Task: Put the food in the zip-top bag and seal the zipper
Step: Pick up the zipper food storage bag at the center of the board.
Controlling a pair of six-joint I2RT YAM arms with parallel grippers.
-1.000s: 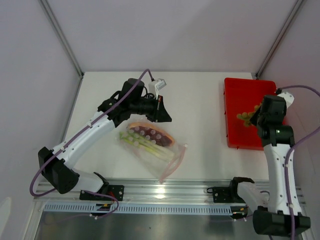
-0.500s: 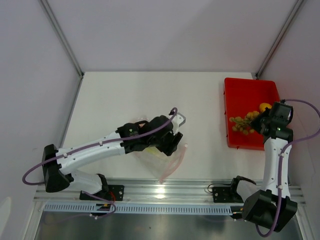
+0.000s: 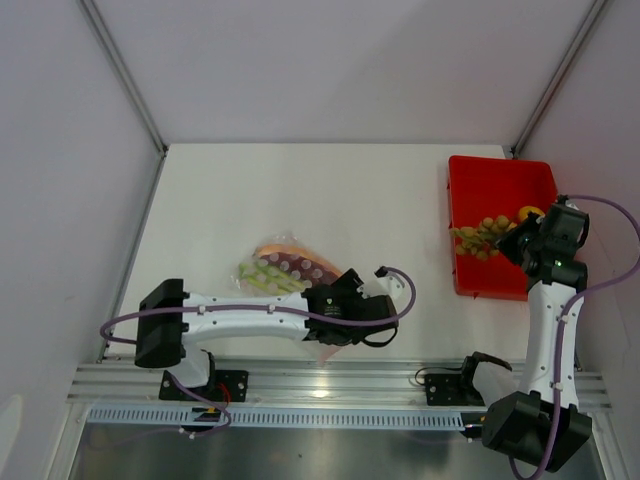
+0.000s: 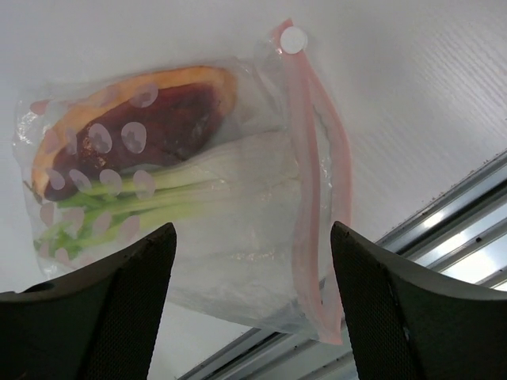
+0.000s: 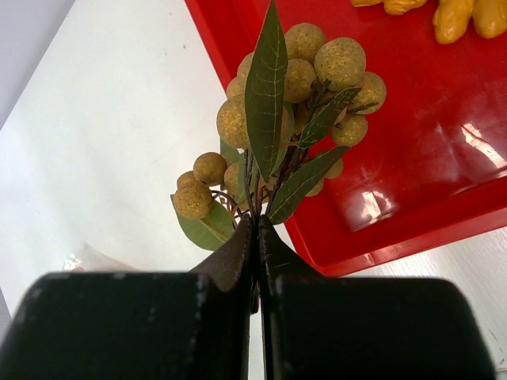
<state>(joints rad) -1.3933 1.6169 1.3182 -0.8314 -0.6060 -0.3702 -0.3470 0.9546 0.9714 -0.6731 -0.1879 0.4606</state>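
Leek (image 4: 158,198) + meat slice (image 4: 150,107) lying inside bag (image 4: 238,245) on tabletop (image 3: 300,195). L tool (image 4: 252,237) hanging over bag, fingers apart, empty. R tool (image 5: 255,229) pinching ball bunch (image 5: 305,79) over red tray (image 5: 412,182). Yellow lobed thing sitting in tray. Zipper (image 4: 305,198) gaping, needing sealing.

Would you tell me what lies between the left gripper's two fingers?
In the left wrist view, the zip-top bag lies between the fingers of the open left gripper: the leek's pale end and the pink zipper strip. Whether they touch it is unclear.

Right tool (image 3: 511,238) holds the tan-ball bunch (image 3: 478,237) above the red tray (image 3: 492,178).
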